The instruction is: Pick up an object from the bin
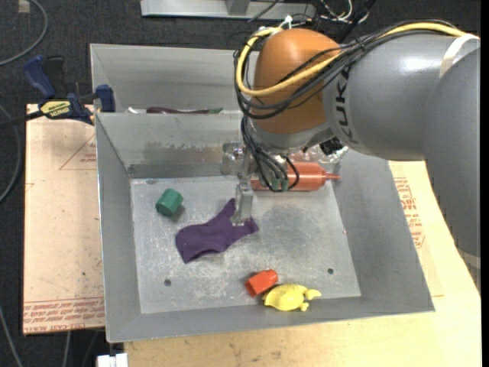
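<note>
Purple floppy cloth piece (pixel 206 239) lay flat mid-floor of the grey metal bin (pixel 114 205), clear of the walls, so a top-down approach looked workable. Claw (pixel 244 217) was low at its upper-right end; opening and grip couldn't be told. Green cylinder (pixel 170 202) near, orange block (pixel 261 281) well apart.

the grey arm (pixel 412 90) reaches in from the right — wrist (pixel 294 75) bent over, hand (pixel 243 205) pointing straight down.
</note>
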Robot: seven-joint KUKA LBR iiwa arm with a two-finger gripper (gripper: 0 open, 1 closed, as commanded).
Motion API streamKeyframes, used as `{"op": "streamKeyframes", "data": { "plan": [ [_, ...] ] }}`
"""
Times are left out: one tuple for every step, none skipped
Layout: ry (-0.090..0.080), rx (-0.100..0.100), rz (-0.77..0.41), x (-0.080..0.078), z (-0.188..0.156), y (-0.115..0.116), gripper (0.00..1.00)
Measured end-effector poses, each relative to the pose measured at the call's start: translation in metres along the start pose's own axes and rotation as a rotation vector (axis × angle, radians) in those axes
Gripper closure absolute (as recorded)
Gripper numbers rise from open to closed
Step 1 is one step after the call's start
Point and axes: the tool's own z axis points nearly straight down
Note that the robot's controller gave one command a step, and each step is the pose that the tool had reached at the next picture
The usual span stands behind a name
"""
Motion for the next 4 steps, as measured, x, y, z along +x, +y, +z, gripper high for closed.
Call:
{"op": "streamKeyframes", "data": {
  "plan": [
    [-0.007,-0.001,0.002,-0.001,-0.005,0.000,0.00],
    [-0.011,-0.002,-0.028,0.014,0.040,-0.017,0.00],
    [-0.007,0.000,-0.166,-0.002,0.080,-0.011,0.00],
    [-0.014,-0.004,-0.180,-0.004,0.110,0.035,1.00]
  ]
}}
